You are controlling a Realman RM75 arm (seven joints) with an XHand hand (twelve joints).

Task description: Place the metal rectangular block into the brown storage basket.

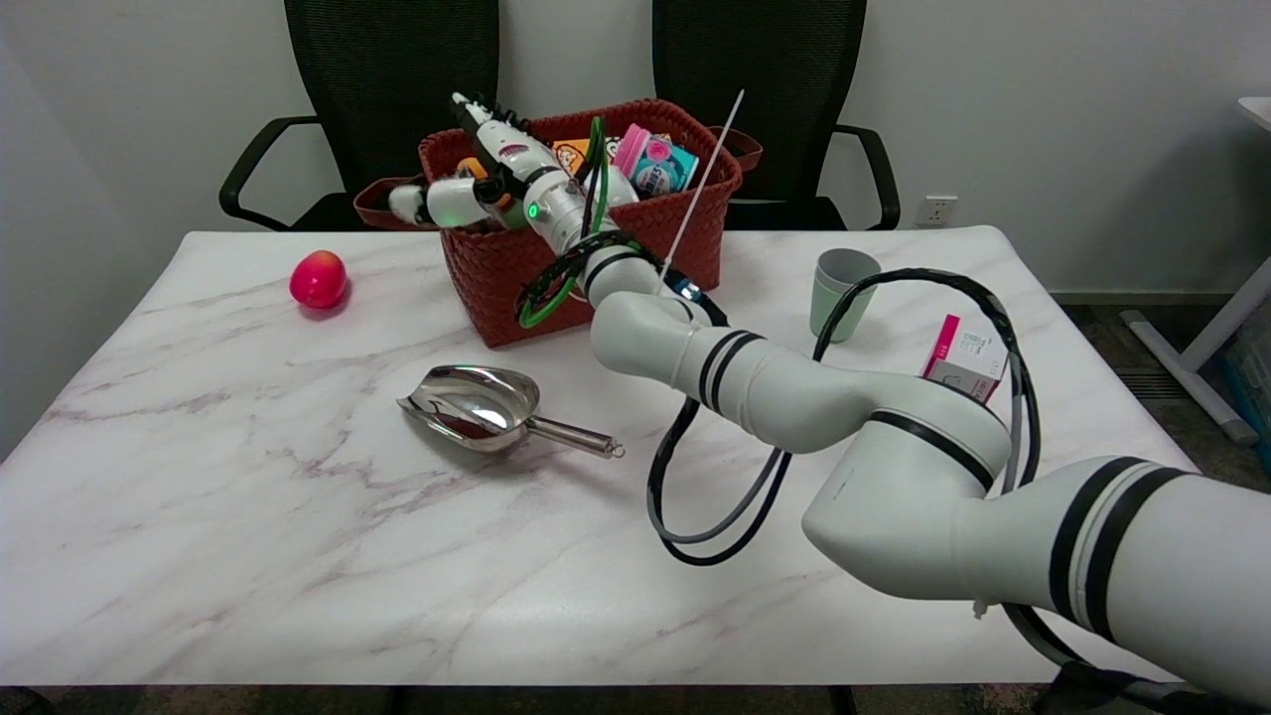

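The brown woven storage basket (pixel 496 283) stands at the table's far middle, holding a pink-lidded tub (pixel 650 159) and other packets. My right hand (pixel 487 169) is over the basket's left half, with its fingers (pixel 469 107) stretched toward the back rim and the thumb (pixel 415 204) spread out past the left rim. Nothing shows between them. No metal rectangular block is visible anywhere on the table; the hand and wrist hide the left part of the basket's inside.
A red apple (pixel 318 279) lies far left. In front of the basket lies a metal scoop (pixel 477 405). A green cup (pixel 842 290) and a pink-and-white box (pixel 963 359) stand at the right. Two black chairs (pixel 387 89) stand behind the table.
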